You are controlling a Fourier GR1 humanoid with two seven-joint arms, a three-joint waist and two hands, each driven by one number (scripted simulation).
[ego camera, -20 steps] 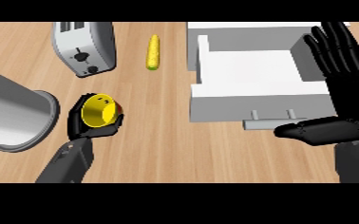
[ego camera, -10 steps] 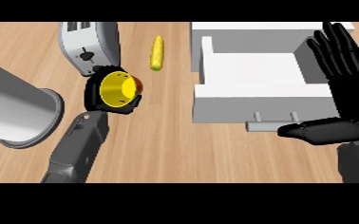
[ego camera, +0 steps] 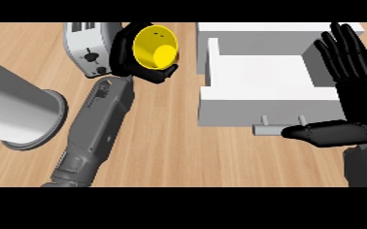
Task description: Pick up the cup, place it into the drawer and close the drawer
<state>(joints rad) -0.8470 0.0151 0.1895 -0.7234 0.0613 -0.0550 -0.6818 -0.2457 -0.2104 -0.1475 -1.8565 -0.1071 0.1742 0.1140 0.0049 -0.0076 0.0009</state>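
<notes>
In the head view my left hand (ego camera: pixel 136 63) is curled round a yellow cup (ego camera: pixel 156 47), held up off the counter and tipped so its open mouth faces me. It hovers just left of the white drawer (ego camera: pixel 215 104), which stands pulled open with its handle (ego camera: pixel 272 128) at the front. My right hand (ego camera: pixel 344 77) rests open at the right edge, fingers up over the drawer's right side, thumb near the handle.
A silver toaster (ego camera: pixel 90 48) stands at the back left, partly behind my left hand. A large grey metal pot (ego camera: pixel 25 114) lies at the left edge. Wooden counter (ego camera: pixel 179 150) shows between my forearms.
My left hand has lifted the cup and carried it up and to the right toward the drawer. The corn cob seen earlier is now hidden behind it. The right hand has not moved.
</notes>
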